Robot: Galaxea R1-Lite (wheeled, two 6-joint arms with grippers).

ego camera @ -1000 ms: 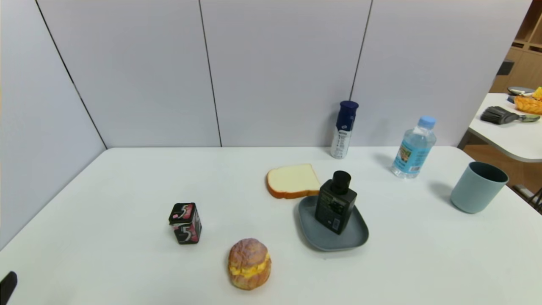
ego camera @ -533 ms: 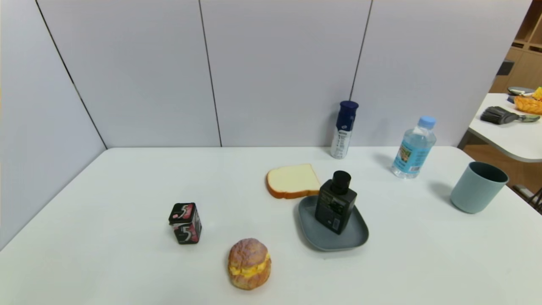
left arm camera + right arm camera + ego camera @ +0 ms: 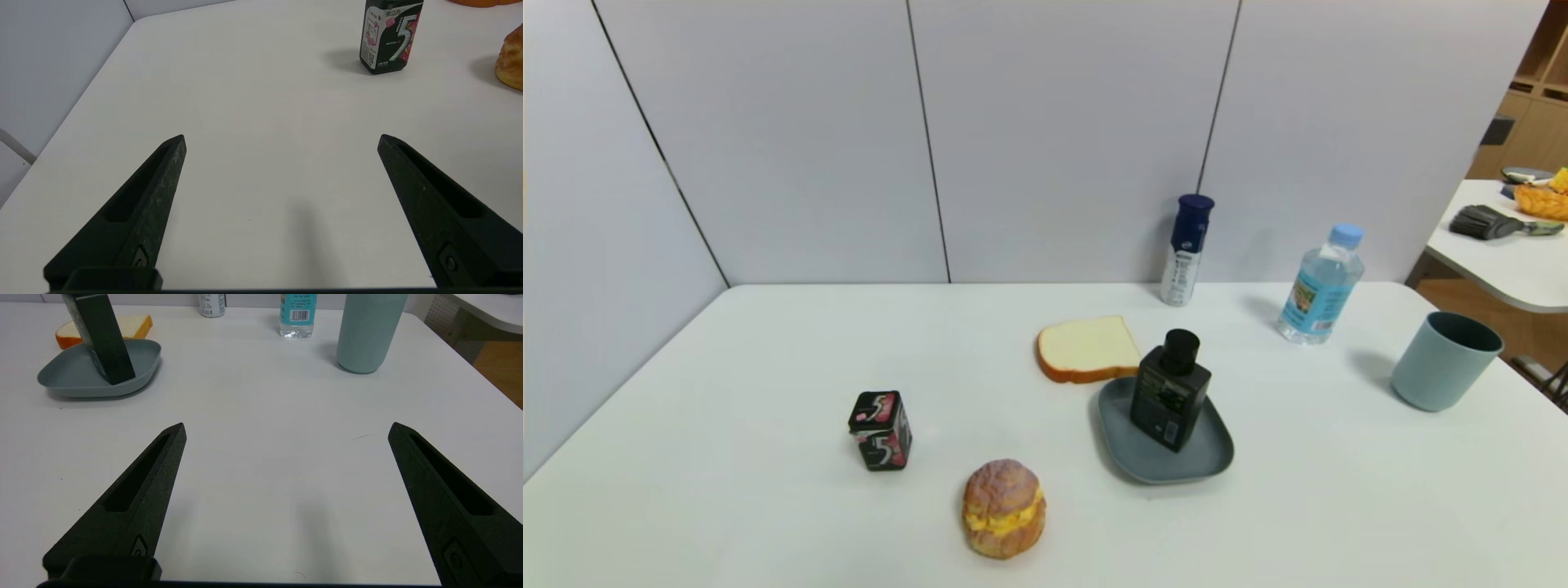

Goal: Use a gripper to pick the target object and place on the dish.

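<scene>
The dark bottle [image 3: 1170, 392] stands upright, leaning slightly, inside the grey-blue dish [image 3: 1213, 453], so the placing looks done. Both hands are pulled back low over the counter [image 3: 768, 351], out of the head view. The right hand [image 3: 286, 430], fingers spread and empty, is nearer the dish; the left hand [image 3: 282, 141], also spread and empty, faces the gum box [image 3: 388, 36]. The bottle's cap is cut off in the right wrist view.

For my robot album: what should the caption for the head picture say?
Dark bottle stands upright on the grey-blue dish, beside a bread slice.
</scene>
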